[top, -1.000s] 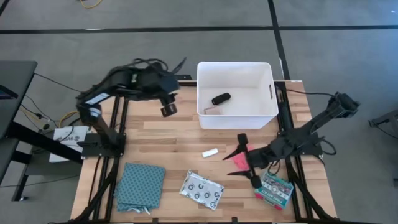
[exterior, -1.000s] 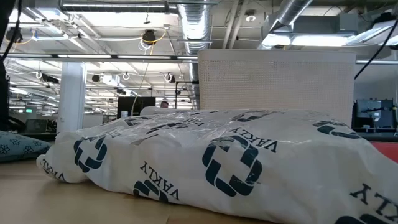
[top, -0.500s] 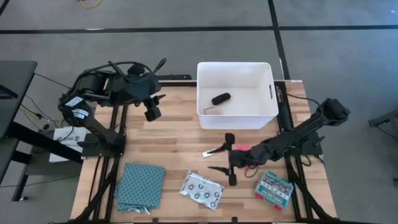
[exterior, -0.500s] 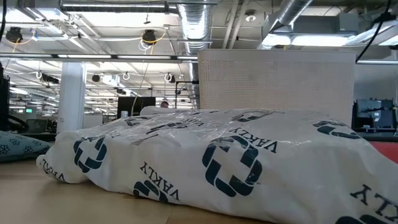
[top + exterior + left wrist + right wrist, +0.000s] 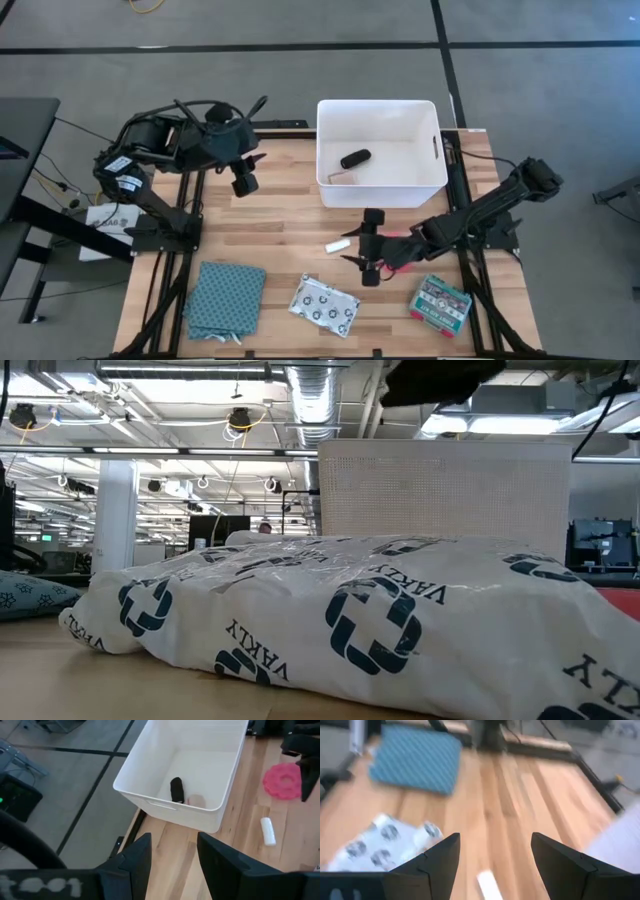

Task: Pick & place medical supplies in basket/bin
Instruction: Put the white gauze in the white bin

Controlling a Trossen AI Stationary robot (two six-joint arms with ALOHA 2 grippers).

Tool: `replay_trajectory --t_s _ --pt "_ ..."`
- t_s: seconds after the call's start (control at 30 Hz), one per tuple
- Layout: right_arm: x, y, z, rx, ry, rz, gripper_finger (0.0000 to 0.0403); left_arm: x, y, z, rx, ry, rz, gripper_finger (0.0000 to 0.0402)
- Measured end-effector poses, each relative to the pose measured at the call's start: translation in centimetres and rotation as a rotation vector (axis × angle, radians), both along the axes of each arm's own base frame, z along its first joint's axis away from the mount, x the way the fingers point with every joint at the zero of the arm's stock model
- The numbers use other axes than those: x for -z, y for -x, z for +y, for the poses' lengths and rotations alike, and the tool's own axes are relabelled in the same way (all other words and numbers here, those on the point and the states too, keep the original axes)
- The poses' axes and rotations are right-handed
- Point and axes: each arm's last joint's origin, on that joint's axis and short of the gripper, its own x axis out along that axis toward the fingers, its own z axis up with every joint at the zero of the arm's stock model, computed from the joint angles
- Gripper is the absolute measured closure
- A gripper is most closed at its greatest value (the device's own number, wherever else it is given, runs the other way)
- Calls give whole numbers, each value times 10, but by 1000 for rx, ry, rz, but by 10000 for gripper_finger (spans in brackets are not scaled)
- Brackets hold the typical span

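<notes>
Near the table's middle, just in front of the white tub point(image 5: 381, 152), the right gripper point(image 5: 358, 248) hangs with its two fingers spread wide and nothing between them. One white stick point(image 5: 338, 244) lies on the wood just beside its fingertips, its long axis tilted slightly off the table's width, one end toward the tub's near wall. Close behind the gripper sits one pink bumpy-edged ring point(image 5: 282, 780), mostly covered by the arm from overhead but plain in the left wrist view, lying flat. Inside the tub are two items: one black cylinder point(image 5: 355, 158) lying on its side, its axis slanted across the tub floor, and one beige roll point(image 5: 340, 176) beside it against the near wall. Along the table's front edge rest one silvery dotted packet point(image 5: 324, 306), lying flat and skewed, one green-and-red box point(image 5: 441, 302) at the right corner, also turned at an angle, and one blue patterned cloth pack point(image 5: 226, 296) toward the left. The left gripper point(image 5: 248, 178) waits over the table's far left part, beside the tub, its fingers parted and empty.
</notes>
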Motion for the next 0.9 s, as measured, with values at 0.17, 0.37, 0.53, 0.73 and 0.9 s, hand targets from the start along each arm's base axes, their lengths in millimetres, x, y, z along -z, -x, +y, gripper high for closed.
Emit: replay_trajectory --t_s 0.17,0.37,0.53,0.73,0.9 --pt "-2 -1 -7 90 34 5 163 0 0 0 1 -2 1 253" --pt "8 1 -17 124 -93 112 163 0 0 0 4 2 1 253" --pt "17 1 -27 146 -129 139 163 0 0 0 13 -7 8 253" --pt "33 -19 -40 97 -212 175 172 0 0 0 14 -6 9 253" --pt "75 -44 -38 -80 -137 304 174 0 0 0 16 -7 10 253"
